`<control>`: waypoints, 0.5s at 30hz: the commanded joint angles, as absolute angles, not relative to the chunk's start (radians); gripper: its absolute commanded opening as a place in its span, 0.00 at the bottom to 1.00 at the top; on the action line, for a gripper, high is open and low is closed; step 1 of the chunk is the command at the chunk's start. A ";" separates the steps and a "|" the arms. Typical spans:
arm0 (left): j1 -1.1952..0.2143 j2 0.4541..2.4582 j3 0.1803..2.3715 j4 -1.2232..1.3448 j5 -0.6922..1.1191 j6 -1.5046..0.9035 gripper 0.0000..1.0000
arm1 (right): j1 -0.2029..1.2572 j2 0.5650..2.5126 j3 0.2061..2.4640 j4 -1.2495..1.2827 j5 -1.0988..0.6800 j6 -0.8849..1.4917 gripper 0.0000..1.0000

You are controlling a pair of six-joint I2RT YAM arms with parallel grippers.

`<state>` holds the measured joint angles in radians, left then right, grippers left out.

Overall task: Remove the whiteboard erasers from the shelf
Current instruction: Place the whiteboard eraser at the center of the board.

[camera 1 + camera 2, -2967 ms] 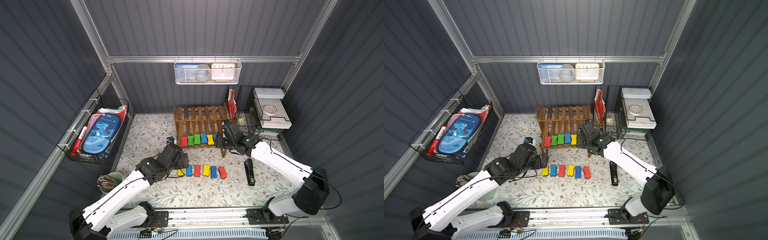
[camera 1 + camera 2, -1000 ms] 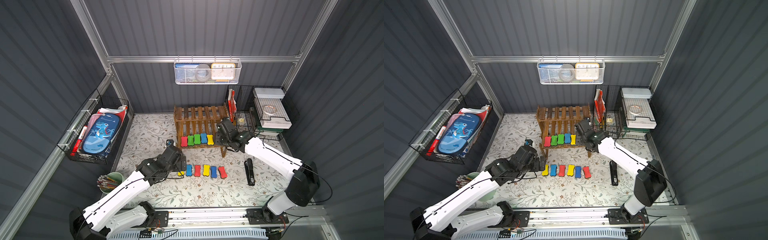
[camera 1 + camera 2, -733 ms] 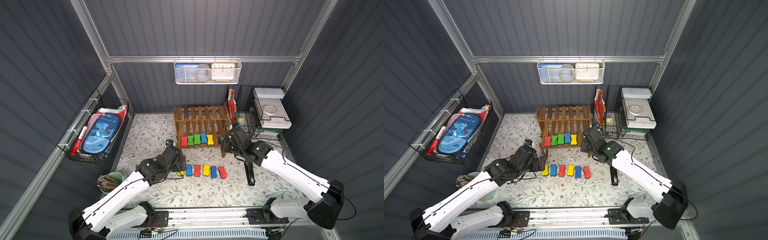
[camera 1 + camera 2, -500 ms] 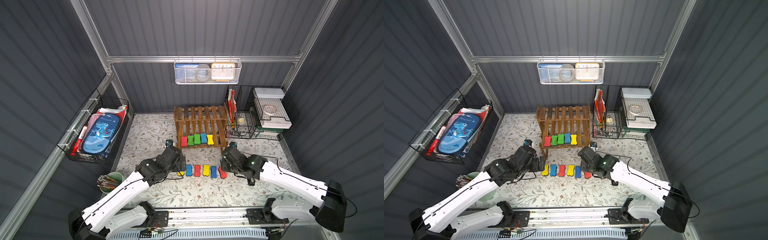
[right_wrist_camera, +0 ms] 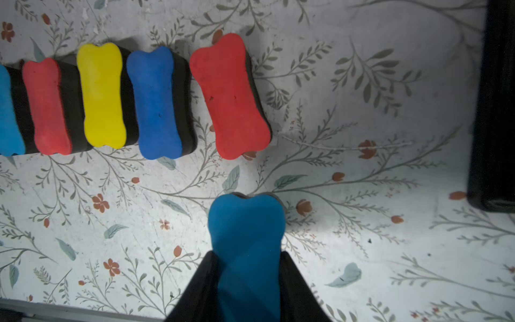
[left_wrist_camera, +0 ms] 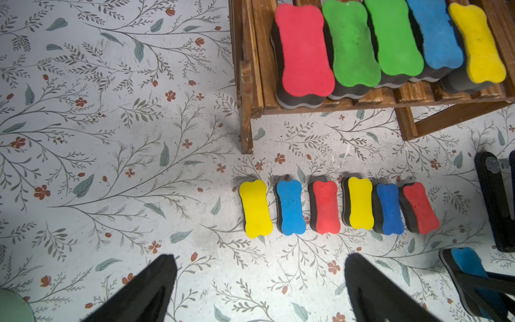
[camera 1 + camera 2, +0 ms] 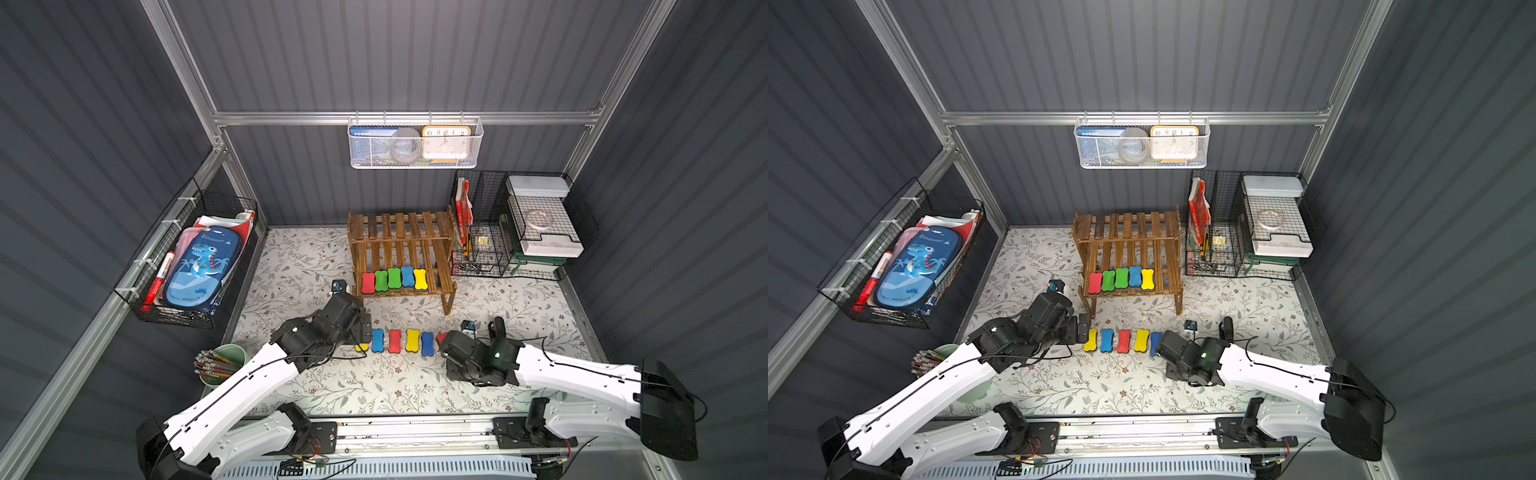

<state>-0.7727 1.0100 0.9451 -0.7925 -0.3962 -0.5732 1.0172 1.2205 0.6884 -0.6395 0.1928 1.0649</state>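
The dark wooden shelf (image 7: 401,232) holds several whiteboard erasers (image 7: 394,279) side by side on its lower tier, seen close in the left wrist view as red (image 6: 305,50), two green, blue and yellow. Another row of several erasers (image 7: 395,340) lies on the floor in front. My right gripper (image 5: 248,255) is shut on a blue eraser (image 5: 246,223), low over the floor just past the red eraser (image 5: 230,94) at the row's right end. My left gripper (image 6: 260,259) hangs open and empty at the row's left end.
A black stapler (image 7: 496,328) lies right of the floor row, close to my right arm. A green cup of pencils (image 7: 220,365) stands front left. The black wire organiser (image 7: 490,232) sits right of the shelf, and a wire basket with a pencil case (image 7: 195,266) hangs on the left wall.
My right arm has drawn back from the shelf and come down to the right end of the floor row, carrying the blue eraser. The left arm has hardly moved.
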 commanded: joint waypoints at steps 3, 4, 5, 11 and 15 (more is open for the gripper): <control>-0.776 1.018 0.960 -0.819 -0.392 -0.570 0.99 | 1.021 1.312 0.716 -0.627 0.233 1.040 0.34; -0.775 1.019 0.961 -0.820 -0.392 -0.571 0.99 | 1.020 1.326 0.716 -0.616 0.239 1.029 0.33; -0.775 1.019 0.961 -0.821 -0.394 -0.571 0.99 | 1.020 1.339 0.719 -0.611 0.239 1.025 0.34; -0.775 1.021 0.960 -0.822 -0.400 -0.571 0.99 | 1.010 1.417 0.744 -0.581 0.246 0.979 0.34; -0.776 1.021 0.960 -0.827 -0.404 -0.571 0.99 | 0.996 1.443 0.746 -0.568 0.253 0.964 0.35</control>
<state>-0.7727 1.0183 0.9455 -0.7948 -0.3965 -0.5732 1.0065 1.4281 0.7319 -0.5705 0.2287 0.9924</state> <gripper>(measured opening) 0.992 0.349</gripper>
